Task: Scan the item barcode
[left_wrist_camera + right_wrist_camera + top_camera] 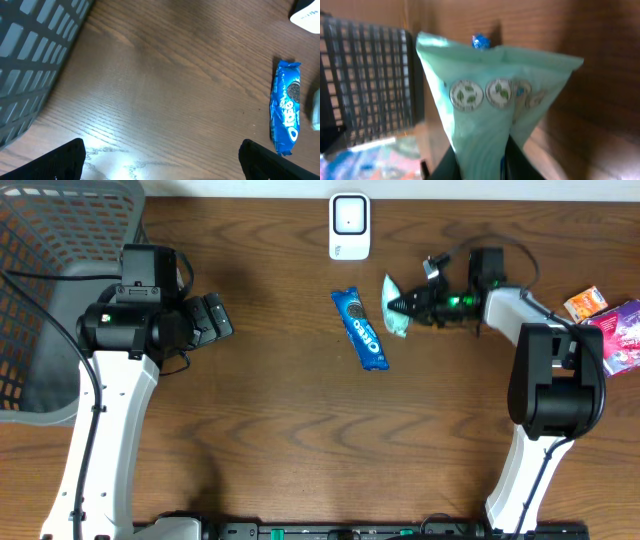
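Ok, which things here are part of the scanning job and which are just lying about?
In the job:
- green packet, held in the right gripper
- white device, likely the scanner

Lying about:
- Oreo pack
- grey basket
- colourful packets at the table's right edge

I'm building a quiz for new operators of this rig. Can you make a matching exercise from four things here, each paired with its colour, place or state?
Things:
1. cookie packet
2. green pouch
3. scanner
4. basket

Descriptions:
A. white, at the table's far edge
B. pinched between closed jaws
C. grey, with grid walls
D. blue, lying flat on the wood

Pairs: 1-D, 2-B, 3-A, 4-C
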